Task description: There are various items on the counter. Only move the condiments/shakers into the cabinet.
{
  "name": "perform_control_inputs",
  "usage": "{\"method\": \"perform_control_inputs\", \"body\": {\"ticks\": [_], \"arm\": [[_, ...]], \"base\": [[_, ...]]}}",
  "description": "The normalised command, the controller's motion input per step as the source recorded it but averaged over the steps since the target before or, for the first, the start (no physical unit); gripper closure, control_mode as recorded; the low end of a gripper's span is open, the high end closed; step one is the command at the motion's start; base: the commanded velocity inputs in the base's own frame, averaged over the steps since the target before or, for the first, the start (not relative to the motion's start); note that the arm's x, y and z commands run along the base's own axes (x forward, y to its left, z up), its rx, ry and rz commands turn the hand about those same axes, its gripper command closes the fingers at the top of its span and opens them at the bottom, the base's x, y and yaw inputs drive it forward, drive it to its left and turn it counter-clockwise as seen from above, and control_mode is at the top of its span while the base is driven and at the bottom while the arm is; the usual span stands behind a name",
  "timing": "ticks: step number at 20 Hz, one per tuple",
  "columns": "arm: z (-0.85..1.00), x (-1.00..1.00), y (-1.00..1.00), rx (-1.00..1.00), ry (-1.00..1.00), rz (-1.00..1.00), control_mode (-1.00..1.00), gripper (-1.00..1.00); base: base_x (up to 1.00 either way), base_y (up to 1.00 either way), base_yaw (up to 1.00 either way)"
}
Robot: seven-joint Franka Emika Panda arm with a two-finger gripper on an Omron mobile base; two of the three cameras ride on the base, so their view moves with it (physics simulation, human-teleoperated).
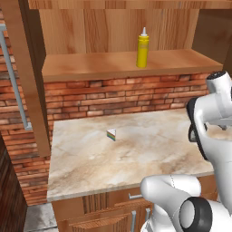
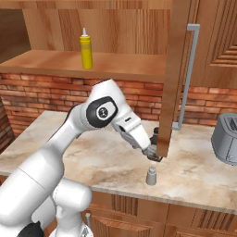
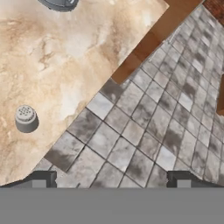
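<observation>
The yellow squeeze bottle stands upright on the cabinet's plank shelf. The small grey shaker stands on the counter close to its front edge. My gripper hangs a little above and beyond the shaker, next to the open cabinet door's lower corner. It is open, fingertips far apart, nothing between them. The rainbow-striped wedge lies mid-counter. The dark bottle is hidden.
The open cabinet door with its metal bar handle hangs right by the hand. A grey toaster sits at the counter's right. A brick wall runs behind. Grey floor tiles lie beyond the counter edge.
</observation>
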Motion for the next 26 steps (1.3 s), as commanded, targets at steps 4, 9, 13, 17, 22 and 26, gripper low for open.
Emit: {"method": "perform_control_inputs", "body": {"ticks": [4,9,13,17,22,26], "arm": [[-0.3,0.0,0.0,0.24,-0.07,0.18,-1.0,-1.0],[-0.36,0.12,0.0,0.33,-0.01,0.2,-1.0,-1.0],[-0.23,0.28,-0.03,0.4,-0.04,0.19,-1.0,-1.0],[-0.16,0.4,-0.04,0.25,-0.01,0.15,-1.0,-1.0],[-0.19,0.41,-0.11,0.0,0.0,0.01,-1.0,-1.0],[-0.23,0.46,-0.1,0.0,0.0,0.0,-1.0,-1.0]], "base": [[0.0,0.0,0.0],[0.0,0.0,0.0],[0.0,0.0,0.0],[0.0,0.0,0.0],[0.0,0.0,0.0],[0.0,0.0,0.0]]}}
